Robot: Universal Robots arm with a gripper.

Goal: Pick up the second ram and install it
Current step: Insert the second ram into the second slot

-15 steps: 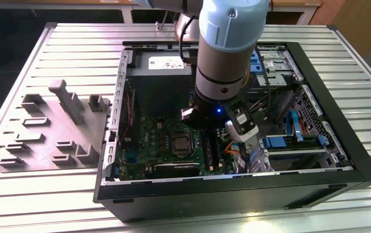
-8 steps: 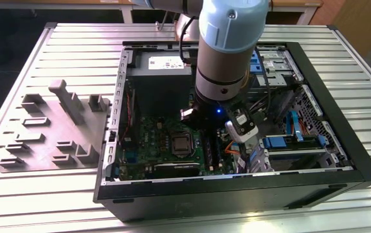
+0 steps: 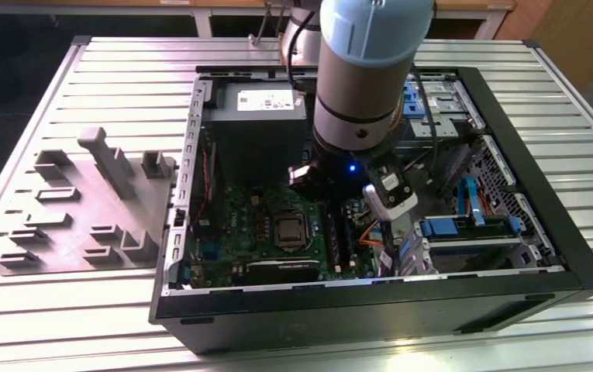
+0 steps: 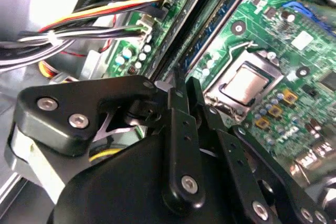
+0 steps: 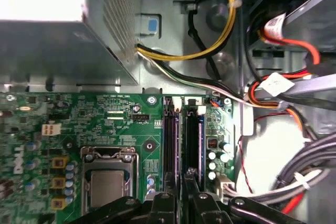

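the arm reaches down into the open computer case on the desk. the end effector hangs over the memory slots, just beside the processor socket. it is set narrow, with its fingers close together. whether they pinch anything cannot be told.

the second ram is judged to be the dark strip standing in a slot next to the processor socket, running away from the fingertips. whether it is fully seated cannot be told.

risks from this position:

- uneven seating. if the push lands on one end of the strip only, the far end may stay high and its latch may not close.
- misalignment. if the strip is offset or tilted in the slot, downward force can bend it or damage the slot contacts.
- side contact. the fingers stand close to the processor socket, so a drift toward it can strike the socket frame.
- cable snag. the bundle of cables lies on the far side of the slots from the processor socket. the wrist can catch a loop there.
- excess force. a hard push can flex the green board around the processor socket.
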